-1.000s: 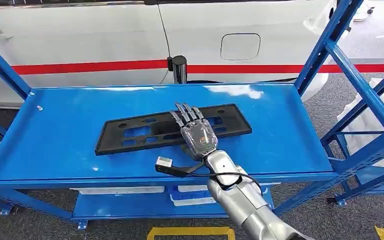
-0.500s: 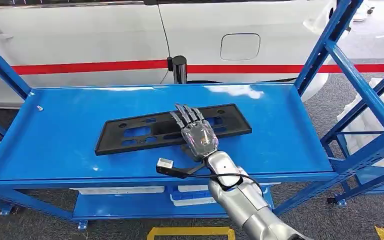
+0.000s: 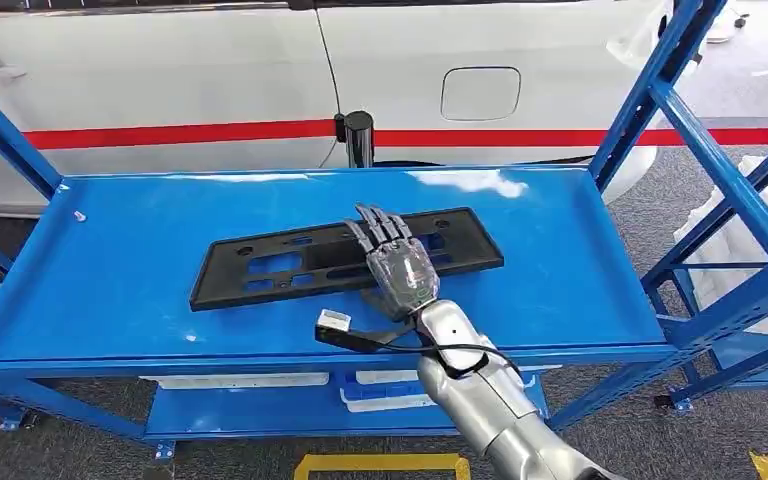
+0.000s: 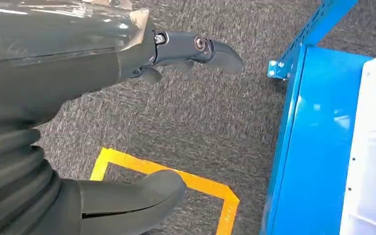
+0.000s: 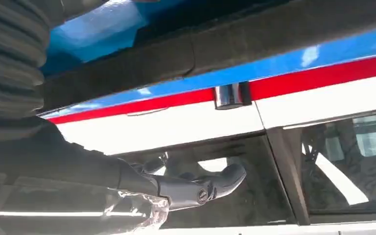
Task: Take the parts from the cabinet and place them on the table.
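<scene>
Right hand (image 3: 398,268) over black part (image 3: 290,262)

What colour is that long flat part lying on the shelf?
The flat part is black, seen best in the head view.

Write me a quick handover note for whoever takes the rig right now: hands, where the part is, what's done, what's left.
Right hand: lies over the right half of the black plastic part, fingers spread across it; whether it has a grip yet can't be told.
Left hand: hangs low beside the rack over grey carpet, fingers apart, holding nothing.
Part: lies flat on the top blue shelf, slightly angled, not lifted.
Done: the right hand's reach to the part.
Left: secure the grasp, lift the part off the shelf, carry it to the table and set it down.
</scene>
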You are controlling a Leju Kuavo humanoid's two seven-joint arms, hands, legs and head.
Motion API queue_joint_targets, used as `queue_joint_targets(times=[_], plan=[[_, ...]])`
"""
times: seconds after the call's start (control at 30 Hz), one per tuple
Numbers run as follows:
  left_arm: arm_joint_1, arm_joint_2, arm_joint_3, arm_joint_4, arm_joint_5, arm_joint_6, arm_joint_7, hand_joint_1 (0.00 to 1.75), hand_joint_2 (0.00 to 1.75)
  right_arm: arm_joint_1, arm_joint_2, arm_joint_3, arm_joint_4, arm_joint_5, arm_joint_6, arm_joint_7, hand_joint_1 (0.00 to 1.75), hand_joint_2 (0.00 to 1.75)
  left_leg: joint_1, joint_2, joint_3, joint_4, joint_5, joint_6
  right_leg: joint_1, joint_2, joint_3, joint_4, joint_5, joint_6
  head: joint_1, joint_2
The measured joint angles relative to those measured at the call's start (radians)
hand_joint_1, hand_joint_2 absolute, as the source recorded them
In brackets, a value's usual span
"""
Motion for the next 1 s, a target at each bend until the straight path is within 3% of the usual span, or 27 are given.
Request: queue_joint_targets(times=[0.07, 0.2, 0.5, 0.53, 0.7, 1.0], plan=[[-0.001, 0.000, 0.001, 0.000, 0.010, -0.007, -0.021, 0.00, 1.75, 0.000, 0.004, -0.005, 0.000, -0.053, 0.001, -0.027, 0.00, 1.75, 0.000, 0.000, 0.000, 0.000, 0.000, 0.000, 0.000, 0.000, 0.000, 0.000, 0.000, 0.000, 0.000, 0.000], [-0.004, 0.000, -0.010, 0.000, -0.026, 0.039, -0.075, 0.00, 1.75, 0.000, 0.007, -0.016, 0.000, -0.100, 0.001, -0.061, 0.00, 1.75, 0.000, 0.000, 0.000, 0.000, 0.000, 0.000, 0.000, 0.000, 0.000, 0.000, 0.000, 0.000, 0.000, 0.000], [-0.016, -0.001, -0.052, 0.000, -0.064, 0.107, -0.057, 0.00, 1.75, -0.001, 0.010, -0.016, 0.000, -0.110, 0.000, -0.078, 0.00, 1.75, 0.000, 0.000, 0.000, 0.000, 0.000, 0.000, 0.000, 0.000, 0.000, 0.000, 0.000, 0.000, 0.000, 0.000], [-0.017, -0.001, -0.052, 0.000, -0.062, 0.108, -0.055, 0.00, 0.00, -0.001, 0.010, -0.016, 0.000, -0.110, 0.000, -0.078, 0.00, 1.75, 0.000, 0.000, 0.000, 0.000, 0.000, 0.000, 0.000, 0.000, 0.000, 0.000, 0.000, 0.000, 0.000, 0.000], [-0.019, -0.001, -0.058, 0.000, -0.071, 0.109, -0.013, 0.00, 0.00, -0.002, 0.010, -0.016, 0.001, -0.110, 0.000, -0.080, 0.00, 1.75, 0.000, 0.000, 0.000, 0.000, 0.000, 0.000, 0.000, 0.000, 0.000, 0.000, 0.000, 0.000, 0.000, 0.000], [-0.019, -0.004, -0.058, 0.000, -0.064, 0.081, -0.001, 0.00, 0.00, -0.007, 0.010, -0.016, 0.002, -0.090, 0.000, -0.067, 0.00, 1.75, 0.000, 0.000, 0.000, 0.000, 0.000, 0.000, 0.000, 0.000, 0.000, 0.000, 0.000, 0.000, 0.000, 0.000]])
